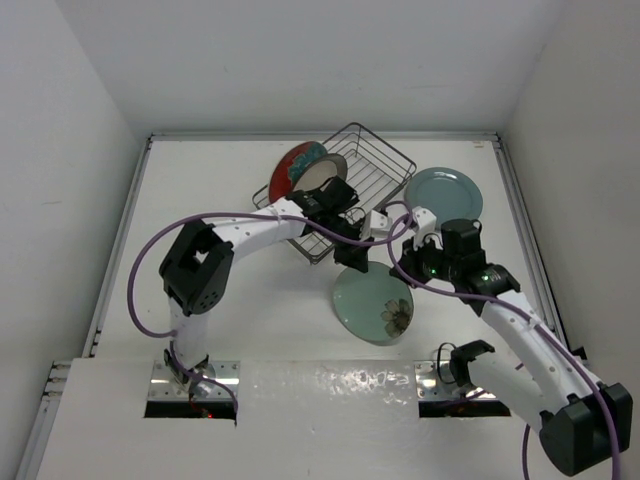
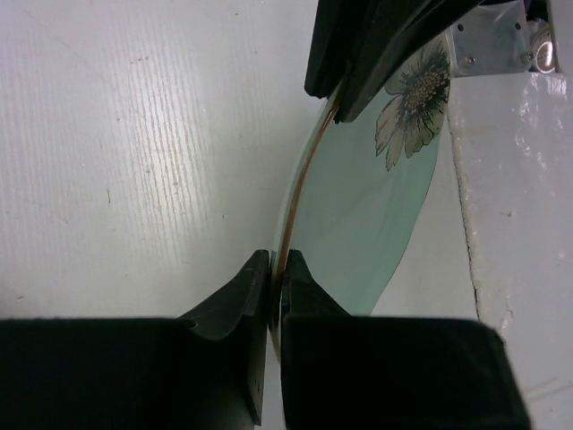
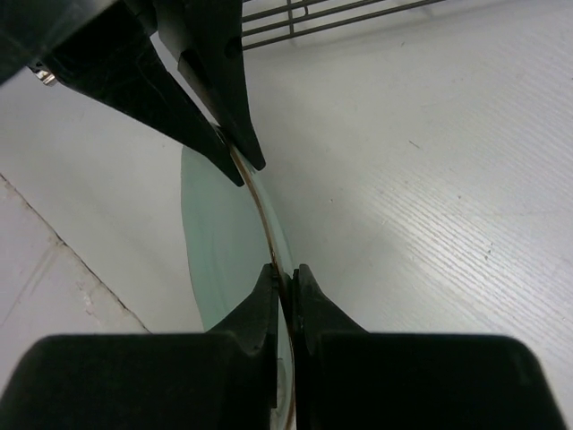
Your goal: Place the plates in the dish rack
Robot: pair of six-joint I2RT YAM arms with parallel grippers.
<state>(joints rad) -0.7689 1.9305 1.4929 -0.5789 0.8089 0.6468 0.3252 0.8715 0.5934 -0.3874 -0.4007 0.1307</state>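
Pale green plate [image 1: 372, 305] is tilted just on the near side of the dish rack [image 1: 375, 165], gripped at its rim by both tools: your left gripper [image 2: 277, 269] is pinched tight on the edge, your right gripper [image 3: 286, 278] likewise. Grey-teal plate [image 1: 443, 193] lies right of the rack.

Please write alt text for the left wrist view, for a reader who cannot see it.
The left end effector pinches the rim of a pale green plate with a daisy print; the right end effector grips the same rim at the top. A white table lies behind.
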